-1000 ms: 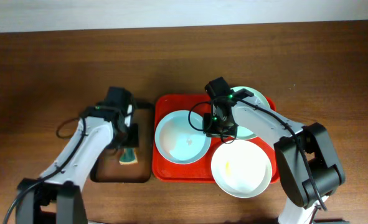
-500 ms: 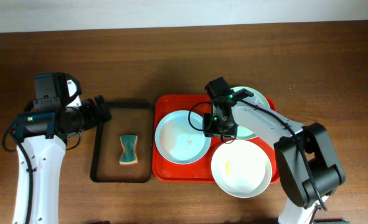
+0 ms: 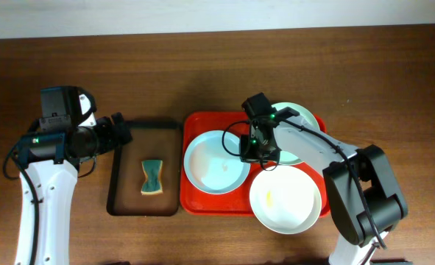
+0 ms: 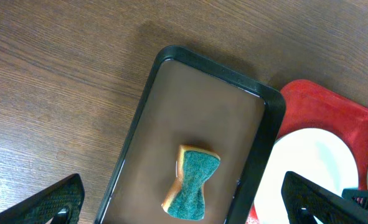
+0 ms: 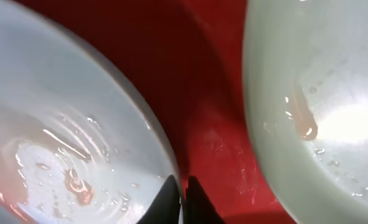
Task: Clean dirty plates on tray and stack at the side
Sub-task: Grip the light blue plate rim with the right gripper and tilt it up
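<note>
The red tray [image 3: 195,121] holds three plates: pale blue [image 3: 216,163] at left, pale green [image 3: 299,114] at back right, and white [image 3: 285,199] at front right, overhanging the tray's edge. My right gripper [image 3: 249,152] is shut on the pale blue plate's right rim; the right wrist view shows its fingers [image 5: 182,194] pinching that rim, with the smeared pale blue plate [image 5: 59,155] on the left and the pale green plate [image 5: 320,112] on the right. My left gripper [image 3: 121,134] is open and empty, held above the black tray's left side [image 4: 185,208].
A narrow black tray [image 3: 121,206] lies left of the red tray and holds a green and yellow sponge [image 3: 152,177], which also shows in the left wrist view [image 4: 193,185]. Bare wooden table lies around both trays.
My left arm has let go of the sponge in the black tray and pulled back up and to the left. The right arm has not moved.
</note>
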Controlling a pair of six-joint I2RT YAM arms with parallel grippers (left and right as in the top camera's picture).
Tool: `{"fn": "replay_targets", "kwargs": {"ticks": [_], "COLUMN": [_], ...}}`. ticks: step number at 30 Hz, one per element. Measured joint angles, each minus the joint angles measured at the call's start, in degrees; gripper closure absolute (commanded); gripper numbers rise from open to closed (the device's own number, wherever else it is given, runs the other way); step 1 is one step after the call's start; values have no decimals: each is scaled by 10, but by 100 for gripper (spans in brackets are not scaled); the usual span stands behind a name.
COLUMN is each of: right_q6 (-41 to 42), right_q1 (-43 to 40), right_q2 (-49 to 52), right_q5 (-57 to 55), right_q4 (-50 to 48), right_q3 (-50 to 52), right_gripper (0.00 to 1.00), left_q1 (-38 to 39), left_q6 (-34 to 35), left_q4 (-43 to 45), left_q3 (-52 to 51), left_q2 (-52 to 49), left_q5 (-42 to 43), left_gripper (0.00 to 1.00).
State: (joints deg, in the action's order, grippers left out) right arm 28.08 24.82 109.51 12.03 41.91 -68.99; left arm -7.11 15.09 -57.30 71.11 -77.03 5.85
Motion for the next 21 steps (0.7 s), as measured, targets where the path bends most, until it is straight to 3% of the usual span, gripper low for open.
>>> {"fn": "replay_targets", "kwargs": {"ticks": [21], "right_q6": [-25], "right_q1": [-1], "right_q2": [-28], "right_q5": [-6], "right_q4": [159], "right_q3": [-132], "right_gripper": [96], "left_q1": [0], "left_q6": [2], "left_q4": [-2], "left_q3": [0], "left_q2": [0], "left_q5": [0], "left_gripper": [1]}}
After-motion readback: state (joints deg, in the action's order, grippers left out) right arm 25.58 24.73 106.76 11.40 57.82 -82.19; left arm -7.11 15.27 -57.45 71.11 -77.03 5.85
